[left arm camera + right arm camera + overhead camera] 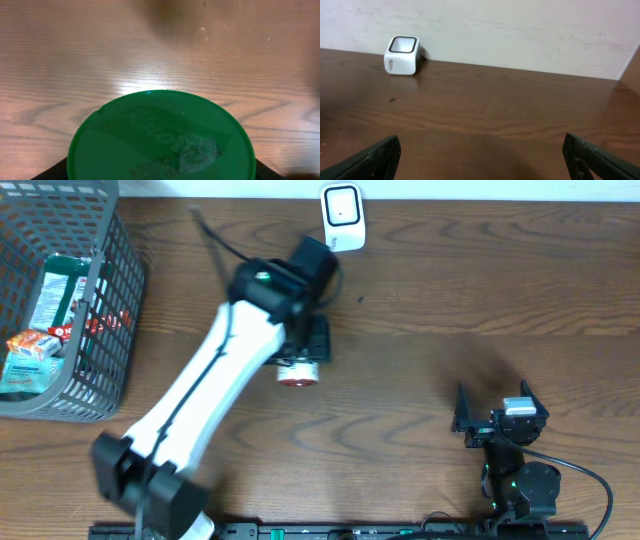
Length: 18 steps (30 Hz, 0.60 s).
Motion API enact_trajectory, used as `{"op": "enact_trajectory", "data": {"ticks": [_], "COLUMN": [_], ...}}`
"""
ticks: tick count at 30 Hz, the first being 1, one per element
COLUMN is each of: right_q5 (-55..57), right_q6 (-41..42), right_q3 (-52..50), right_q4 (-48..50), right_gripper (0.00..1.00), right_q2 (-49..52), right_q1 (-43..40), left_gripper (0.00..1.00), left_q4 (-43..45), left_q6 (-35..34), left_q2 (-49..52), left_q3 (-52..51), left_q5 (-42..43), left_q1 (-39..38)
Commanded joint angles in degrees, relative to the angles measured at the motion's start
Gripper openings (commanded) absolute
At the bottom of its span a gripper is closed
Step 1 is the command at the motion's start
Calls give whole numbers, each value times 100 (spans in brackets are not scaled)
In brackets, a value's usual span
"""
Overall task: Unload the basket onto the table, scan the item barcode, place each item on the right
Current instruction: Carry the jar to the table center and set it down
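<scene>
The green-lidded container [162,137], held in the left end effector [300,358], is near the white scanner [342,217].

The left gripper [301,358] seems to clasp a small white-and-red container [297,374] near the white scanner [342,217]; the right gripper [497,418] sits well apart, jaws wide.

Basket [118,305] far left, packets [35,345] inside; scanner [342,217] at back; container [297,373] mid-table; right tool [497,405] front right.
</scene>
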Motion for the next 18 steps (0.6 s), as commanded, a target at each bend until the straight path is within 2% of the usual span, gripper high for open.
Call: {"op": "enact_trajectory", "data": {"ticks": [1, 10, 18], "right_q5": [17, 17, 17], "right_q6": [-35, -35, -35], "right_q3": [-7, -7, -7], "right_q4": [-24, -24, -24], "right_gripper": [99, 99, 99], "right_q2": [-9, -9, -9], "right_q1": [-94, -94, -94], "left_gripper": [56, 56, 56], "left_q4": [31, 916, 1499], "left_q6": [15, 13, -271], "left_q2": [505, 1873, 2396], "left_q3": [-39, -72, -72], "left_q5": [-31, 433, 420], "left_q1": [-219, -752, -964]}}
